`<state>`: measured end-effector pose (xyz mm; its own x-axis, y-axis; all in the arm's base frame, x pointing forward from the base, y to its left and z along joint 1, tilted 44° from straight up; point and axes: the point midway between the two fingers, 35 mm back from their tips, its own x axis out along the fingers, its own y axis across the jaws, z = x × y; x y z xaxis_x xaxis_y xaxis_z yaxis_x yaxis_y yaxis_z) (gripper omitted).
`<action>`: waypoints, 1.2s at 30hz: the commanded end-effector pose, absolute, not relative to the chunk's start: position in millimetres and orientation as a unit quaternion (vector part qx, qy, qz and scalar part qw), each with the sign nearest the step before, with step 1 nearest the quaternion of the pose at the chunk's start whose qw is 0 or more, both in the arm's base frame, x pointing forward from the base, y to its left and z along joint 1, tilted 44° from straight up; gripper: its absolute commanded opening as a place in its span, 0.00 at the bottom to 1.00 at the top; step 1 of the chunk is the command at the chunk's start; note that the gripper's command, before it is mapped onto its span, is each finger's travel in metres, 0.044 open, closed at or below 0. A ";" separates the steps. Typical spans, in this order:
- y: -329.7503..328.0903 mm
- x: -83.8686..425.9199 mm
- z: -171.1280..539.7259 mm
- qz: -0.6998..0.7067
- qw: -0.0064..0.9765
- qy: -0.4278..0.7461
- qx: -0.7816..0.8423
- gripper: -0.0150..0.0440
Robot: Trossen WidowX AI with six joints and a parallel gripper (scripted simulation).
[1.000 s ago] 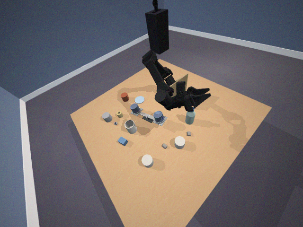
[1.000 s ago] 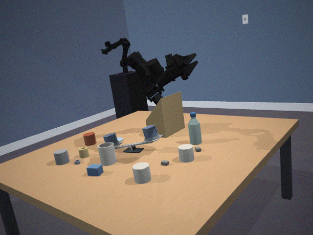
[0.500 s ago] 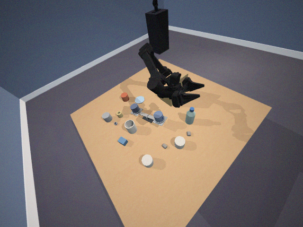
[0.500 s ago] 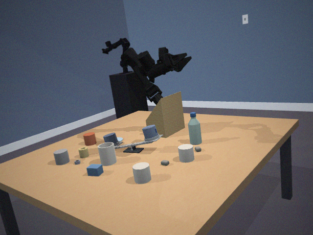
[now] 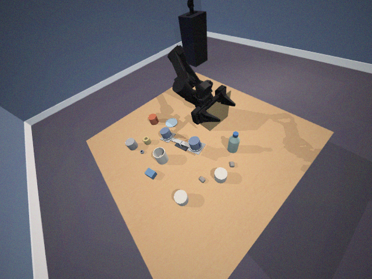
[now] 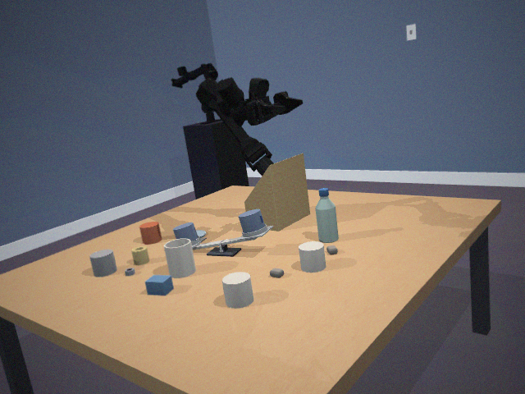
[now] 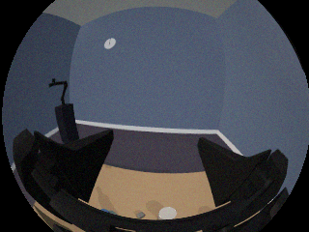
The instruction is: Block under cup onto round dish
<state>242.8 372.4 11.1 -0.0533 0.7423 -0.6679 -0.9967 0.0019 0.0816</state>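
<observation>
The balance (image 5: pixel 181 146) (image 6: pixel 221 244) is tilted: its left end is low and its right end high in the exterior view. An upside-down blue cup (image 5: pixel 165 132) (image 6: pixel 184 231) stands on the low end. A matching blue cup (image 5: pixel 194 143) (image 6: pixel 252 222) stands on the raised end. No block shows from under either cup. The pale blue round dish (image 5: pixel 171 122) (image 6: pixel 202 234) lies behind the low end, with no cup on it. My gripper (image 5: pixel 227 112) (image 7: pixel 157 138) is wide open and empty, high above the table, beyond the raised cup and away from the dish.
A tan upright wedge (image 6: pixel 281 193) stands behind the raised cup. A teal bottle (image 5: pixel 233 145) (image 6: pixel 326 220) stands right of it. A red cylinder (image 5: pixel 153 119) (image 6: pixel 150 232) is near the dish. A tall grey cup (image 5: pixel 161 157) (image 6: pixel 180 259), blue block (image 5: pixel 150 173) (image 6: pixel 159 285) and several small cylinders stand in front.
</observation>
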 end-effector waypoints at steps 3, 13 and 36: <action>335.4 244.1 21.1 0.588 0.691 0.335 -0.253 1.00; 264.9 240.8 36.2 0.443 0.748 0.399 -0.293 1.00; 81.9 205.4 65.6 0.079 0.823 0.427 -0.367 1.00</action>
<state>212.9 107.7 62.4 0.5924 -0.0961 -0.7999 -0.5232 0.7091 -0.4726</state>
